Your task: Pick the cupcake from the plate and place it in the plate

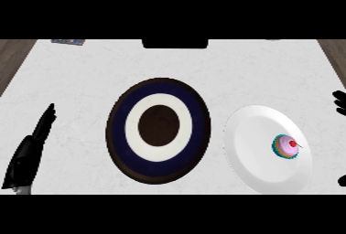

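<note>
The surface [74, 82] is white and marbled. It carries two plates, side by side and just apart.

1. Dark plate [197, 119]: at centre. It has a brown rim, a navy band, a white ring and a brown middle. Nothing lies on it.
2. White plate [251, 137]: to the right of the dark plate. The cupcake [287, 146] stands on it, right of the plate's middle. The cupcake has a teal wrapper, pink icing and a red cherry. No hand touches it.

Left hand [30, 151]: at the view's left, well apart from both plates. Its fingers are straight and held together, pointing up the view, and grip nothing. The wrist is cut off at the lower edge.

Right hand [340, 103]: only small black parts show at the right edge, near the white plate. The rest lies outside the view. Whether this hand is open or closed cannot be told.

At the far edge, a dark rectangular object [174, 43] and a small bluish object [69, 41] are partly cut off. Neither can be identified.
</note>
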Available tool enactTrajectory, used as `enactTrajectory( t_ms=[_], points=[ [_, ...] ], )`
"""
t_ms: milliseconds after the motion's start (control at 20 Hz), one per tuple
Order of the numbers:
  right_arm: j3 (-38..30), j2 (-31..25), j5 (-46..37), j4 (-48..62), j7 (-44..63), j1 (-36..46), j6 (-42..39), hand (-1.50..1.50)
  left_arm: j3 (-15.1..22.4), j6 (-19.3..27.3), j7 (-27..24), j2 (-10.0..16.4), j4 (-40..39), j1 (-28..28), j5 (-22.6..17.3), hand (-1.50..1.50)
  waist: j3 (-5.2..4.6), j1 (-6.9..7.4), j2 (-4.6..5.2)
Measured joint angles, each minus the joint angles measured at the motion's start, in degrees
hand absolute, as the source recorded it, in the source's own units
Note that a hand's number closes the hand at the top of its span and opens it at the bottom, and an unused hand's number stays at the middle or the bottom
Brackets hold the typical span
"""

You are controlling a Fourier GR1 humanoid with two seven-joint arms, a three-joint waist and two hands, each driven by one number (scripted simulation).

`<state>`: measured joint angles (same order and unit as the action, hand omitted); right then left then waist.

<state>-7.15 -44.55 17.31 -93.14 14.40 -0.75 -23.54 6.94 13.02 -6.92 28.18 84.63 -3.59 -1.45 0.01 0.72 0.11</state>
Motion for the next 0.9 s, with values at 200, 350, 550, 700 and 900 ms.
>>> enactTrajectory(
  t_ms=[200,350,550,700,900],
  points=[
    [2.63,-1.16,-4.55,2.23,-0.53,1.54,-4.09,-1.5,-1.12,-1.27,-0.82,-0.51,-1.91,0.84,-0.07,0.0,-0.01,-0.25,-0.01],
    [5.14,0.43,-9.42,7.02,-2.94,4.6,-5.83,-1.5,-1.51,-1.47,-1.3,-1.31,-2.51,0.83,0.86,0.0,0.0,-0.15,0.0],
    [5.53,2.14,-14.25,11.35,-6.62,6.1,-8.73,-1.5,-2.66,-2.38,-0.67,-2.25,-1.2,-0.27,1.92,0.0,0.02,-0.31,-0.05],
    [6.53,4.28,-17.86,13.95,-8.64,7.44,-9.68,-1.5,-3.26,-2.92,-1.2,-3.19,-1.07,-1.0,3.0,0.0,0.01,-0.34,-0.07],
    [6.83,6.38,-20.67,15.74,-9.59,8.74,-12.0,-1.5,-5.08,-4.79,-1.38,-3.55,-1.07,-1.09,3.58,0.0,0.01,-0.43,-0.09]
  ],
)
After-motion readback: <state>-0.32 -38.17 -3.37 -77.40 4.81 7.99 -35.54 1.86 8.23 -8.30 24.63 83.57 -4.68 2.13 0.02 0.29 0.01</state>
